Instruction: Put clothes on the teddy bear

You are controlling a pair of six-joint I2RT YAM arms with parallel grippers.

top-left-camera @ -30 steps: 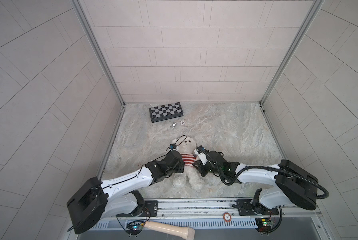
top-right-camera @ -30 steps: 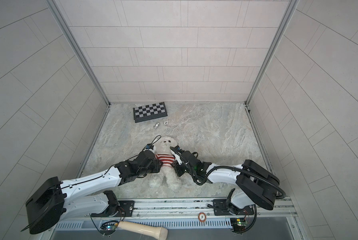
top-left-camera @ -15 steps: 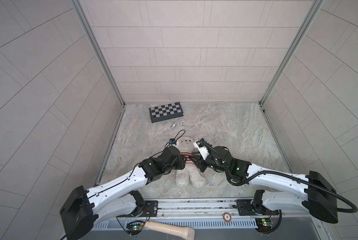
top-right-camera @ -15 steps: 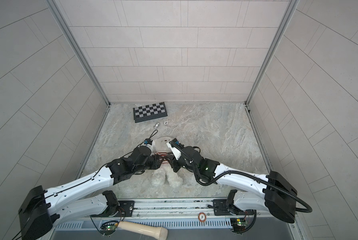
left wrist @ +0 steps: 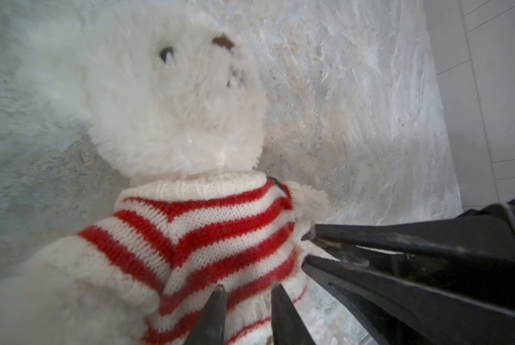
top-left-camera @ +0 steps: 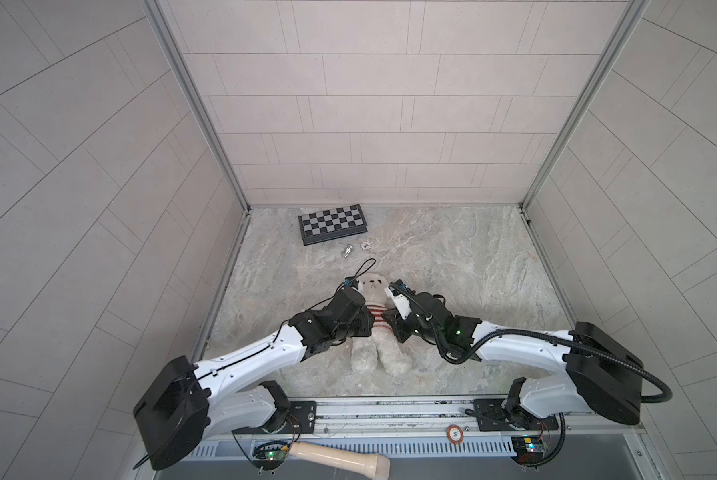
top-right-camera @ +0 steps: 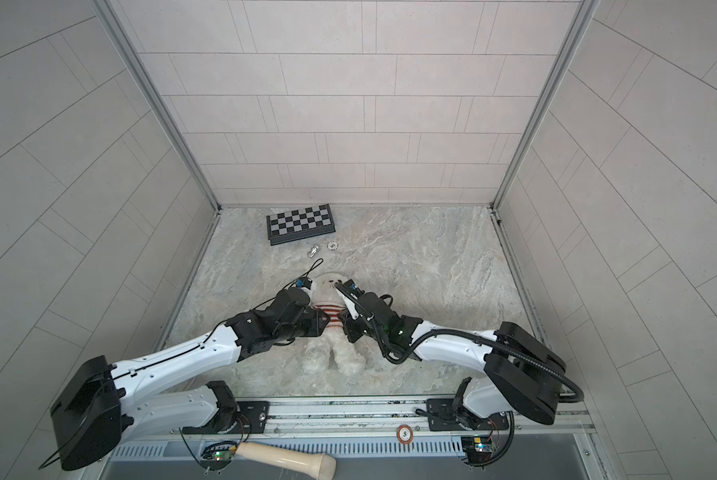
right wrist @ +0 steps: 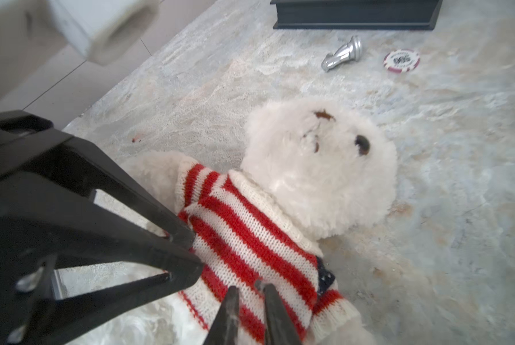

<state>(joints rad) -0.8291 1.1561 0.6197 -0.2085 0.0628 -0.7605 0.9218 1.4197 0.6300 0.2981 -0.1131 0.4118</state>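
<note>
The fluffy white plush teddy bear (top-left-camera: 374, 332) lies face up on the grey marbled stone counter (top-left-camera: 452, 257). It is at the lower centre of the frame in both top views, with its head toward the back wall. Lying this way, its chest is open to both arms, which come in from the lower left and lower right and meet over the torso.

The red-and-white striped knit sweater (left wrist: 208, 227) is already on. Its cream collar sits under the chin and a furry arm comes out of each sleeve. In the top views the stripes cover only the chest, with bare fur below, so the work in hand is probably drawing the hem down and straightening it.

The right claw (left wrist: 307, 249), at the right edge of the left wrist view, has its tips close together and nips the sweater's side edge. The left claw (left wrist: 248, 291), at the bottom of that view, has its tips set a little apart against the lower front of the knit. I cannot tell whether a fold is pinched between them.

Holding the garment from opposite flanks would let a pull spread evenly rather than roll the soft, floppy bear over.

A folded black-and-white chessboard case (top-left-camera: 332, 223), a fallen silver chess piece (right wrist: 343, 56) and a red-and-white poker chip (right wrist: 401, 61) lie well apart beyond the head.
</note>
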